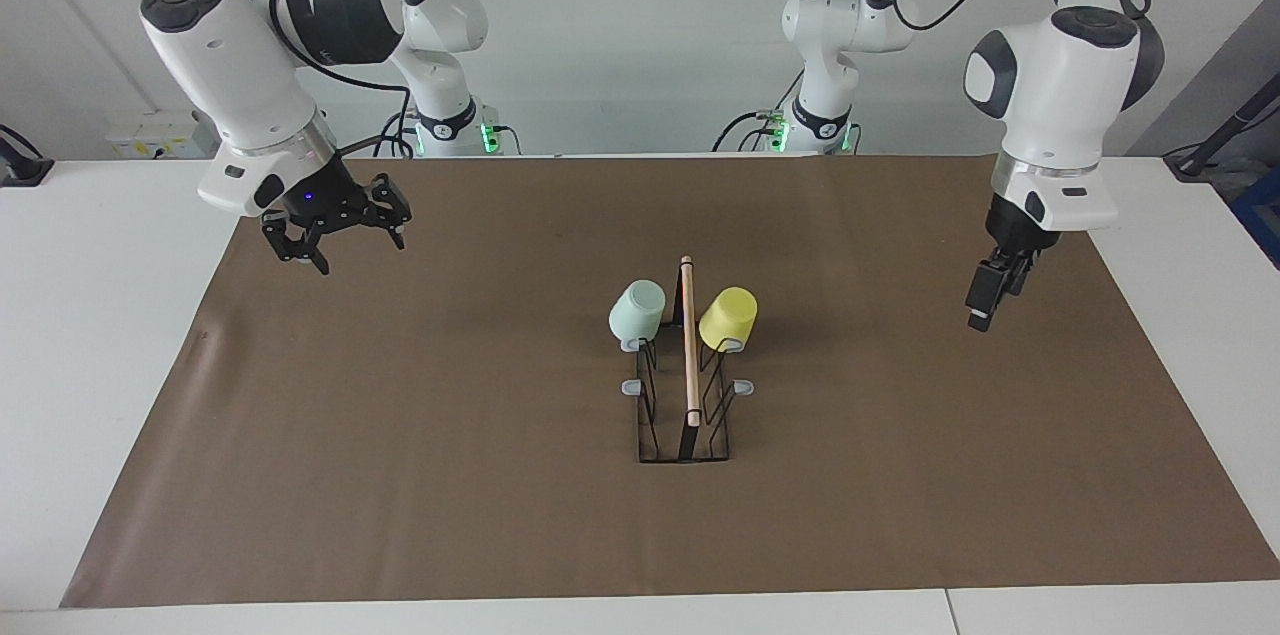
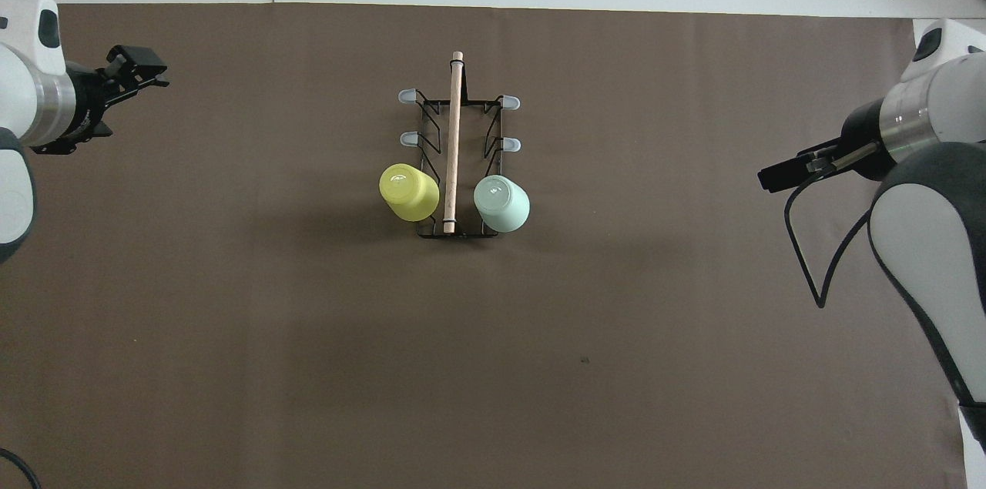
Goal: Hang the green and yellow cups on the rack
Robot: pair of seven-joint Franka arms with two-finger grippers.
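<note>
On rack prongs, green cup, yellow cup.

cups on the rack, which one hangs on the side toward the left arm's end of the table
The yellow cup, upside down on a prong of the rack. The green cup hangs across the wooden rod, toward the right arm's end.

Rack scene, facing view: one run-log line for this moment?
green cup: on rack | yellow cup: on rack | left gripper: empty, over mat | right gripper: open, empty, over mat
</note>
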